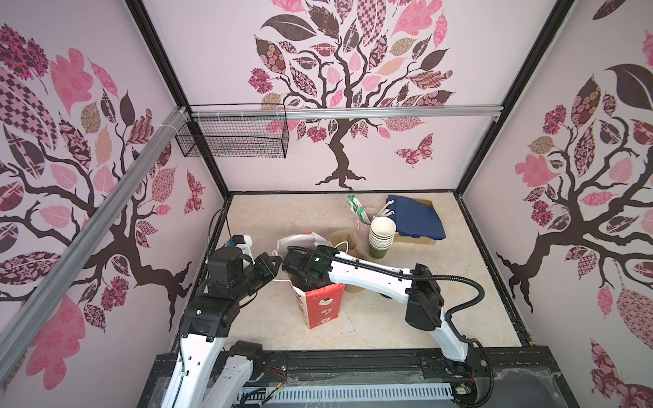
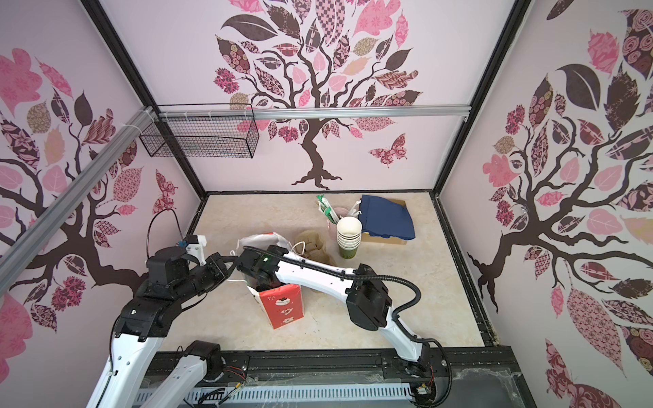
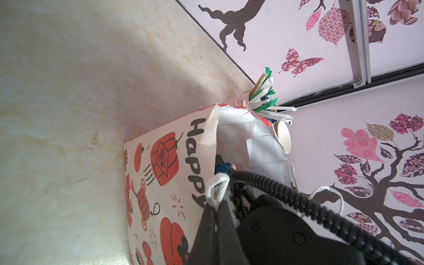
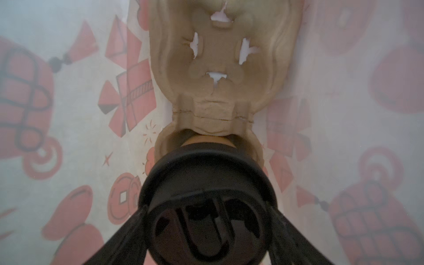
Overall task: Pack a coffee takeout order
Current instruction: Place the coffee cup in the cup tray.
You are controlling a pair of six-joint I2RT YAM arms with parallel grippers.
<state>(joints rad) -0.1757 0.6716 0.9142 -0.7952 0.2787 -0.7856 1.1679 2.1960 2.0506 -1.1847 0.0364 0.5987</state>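
A red-and-white paper bag [image 1: 323, 307] [image 2: 282, 305] [image 3: 165, 172] stands upright at the table's middle. My left gripper [image 3: 215, 206] [image 1: 274, 263] is shut on the bag's white string handle [image 3: 216, 185] at the near-left rim. My right arm reaches down into the bag mouth, its fingers hidden in both top views. Inside the bag, the right gripper [image 4: 207, 229] is shut on the paper cup's black lid [image 4: 206, 183], fingers [image 4: 128, 234] on both sides. The cup sits in the near well of the tan carrier [image 4: 220, 68]. The navy napkin [image 1: 417, 215] [image 2: 388, 215] lies at the back right.
The napkin rests on a cardboard box [image 1: 417, 240]. A stack of lidless cups [image 1: 381, 233] [image 2: 349, 231] and a pink cup of straws [image 1: 364, 215] [image 2: 334, 215] stand beside it. Another tan pulp piece [image 2: 312, 243] lies behind the bag. A wire basket [image 1: 233, 137] hangs on the back rail.
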